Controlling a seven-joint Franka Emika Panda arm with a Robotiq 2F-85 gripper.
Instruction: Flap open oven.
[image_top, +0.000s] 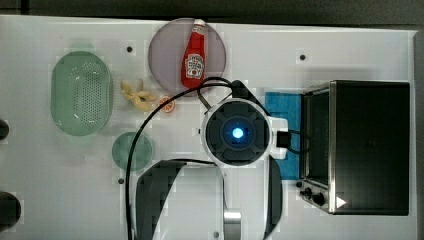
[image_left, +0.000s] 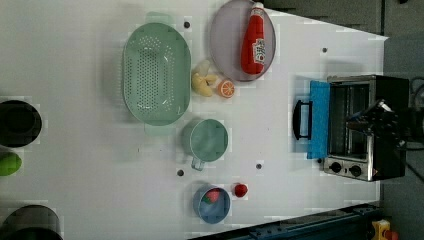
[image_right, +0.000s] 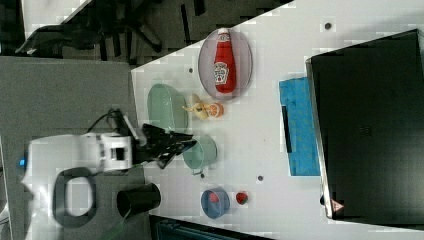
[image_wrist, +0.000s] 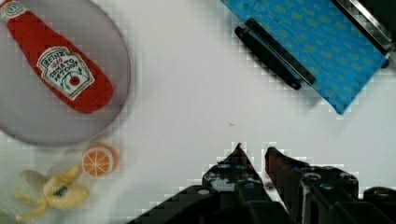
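gripper (image_wrist: 254, 156) nearest the wrist camera: two dark fingertips with a narrow gap between them, nothing held, bare white table (image_wrist: 196, 93) below. it sits up off the surface and apart from the door, which reads as clear of the work rather than engaged.

oven (image_top: 367, 145) stands at the top view's right edge of the table, black top up, knobs at the near corner. its blue door (image_top: 282, 132) lies flapped down flat on the table toward the middle, black handle (image_wrist: 268, 58) at the outer edge, cavity and rack exposed in the left view. judgement: door looks fully open, task essentially done.

ketchup bottle (image_top: 194, 55) lies on the grey plate (image_top: 165, 45); orange slice (image_wrist: 98, 159) and banana (image_wrist: 56, 193) just beside the plate, well apart from the door's swing.
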